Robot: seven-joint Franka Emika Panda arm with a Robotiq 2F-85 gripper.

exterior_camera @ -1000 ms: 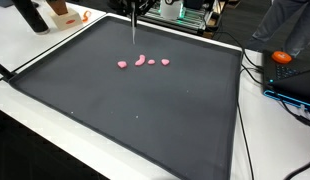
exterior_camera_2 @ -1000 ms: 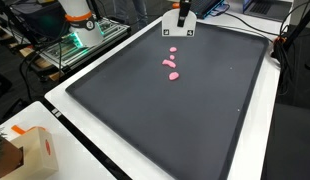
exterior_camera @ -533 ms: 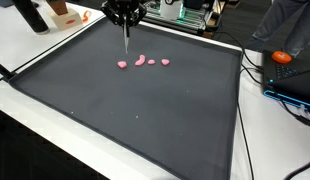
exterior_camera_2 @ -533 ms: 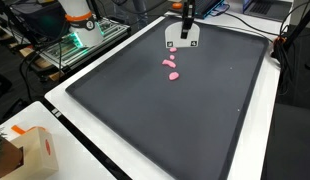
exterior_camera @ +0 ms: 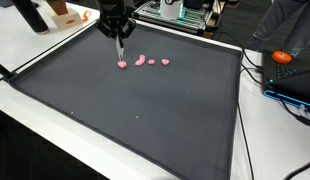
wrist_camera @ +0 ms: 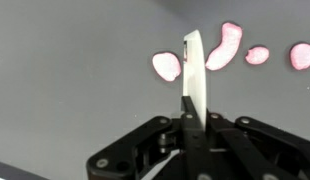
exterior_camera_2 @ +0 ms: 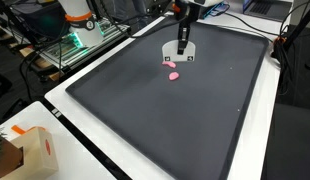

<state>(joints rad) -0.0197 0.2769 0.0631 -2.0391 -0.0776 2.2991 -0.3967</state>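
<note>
My gripper is shut on a thin white flat blade that points down at the black mat. Several small pink pieces lie in a row on the mat: a round one just left of the blade tip, a curved one just right of it, and two more further right. In an exterior view the gripper hangs above the leftmost pink piece. In an exterior view the blade shows broadside, just above the pink pieces.
The mat lies on a white table. An orange-and-white box stands at a table corner. An orange object and cables lie beside the mat. Equipment racks stand behind the table.
The gripper with the blade has come down and moved over the mat toward the pink pieces; the blade tip now sits close to the leftmost piece. The pieces have not moved.
</note>
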